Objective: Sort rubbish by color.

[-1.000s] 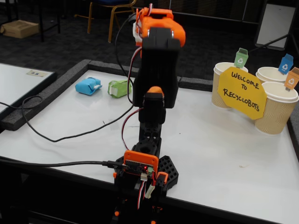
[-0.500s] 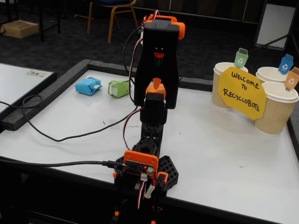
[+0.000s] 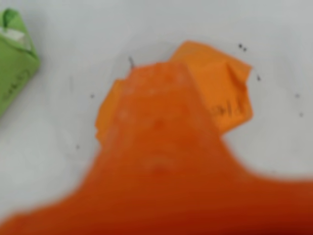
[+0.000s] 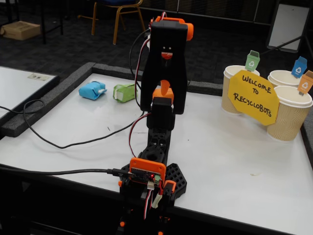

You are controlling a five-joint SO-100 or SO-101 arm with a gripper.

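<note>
In the fixed view a light blue wad [image 4: 92, 90] and a light green wad [image 4: 124, 92] lie side by side at the table's far left. The black and orange arm [image 4: 164, 63] is folded over just right of them and hides its own gripper there. In the wrist view a blurred orange finger [image 3: 156, 127] of my gripper [image 3: 161, 81] fills the lower middle. It overlaps an orange crumpled paper [image 3: 227, 85] lying on the white surface. The green wad [image 3: 14, 68] shows at the upper left edge. A second finger does not show, so the gripper's state is unclear.
Three beige paper cups [image 4: 291, 117] with green [image 4: 252, 60], blue [image 4: 299, 67] and orange [image 4: 305, 82] tags stand at the far right behind a yellow sign [image 4: 253, 96]. A black cable [image 4: 58, 144] loops across the left of the table. A dark raised border [image 4: 44, 105] runs along the left side.
The upper part of the arm has tipped forward and down since a second ago. Over the last half second it has barely moved. The blue and green wads stay put.
</note>
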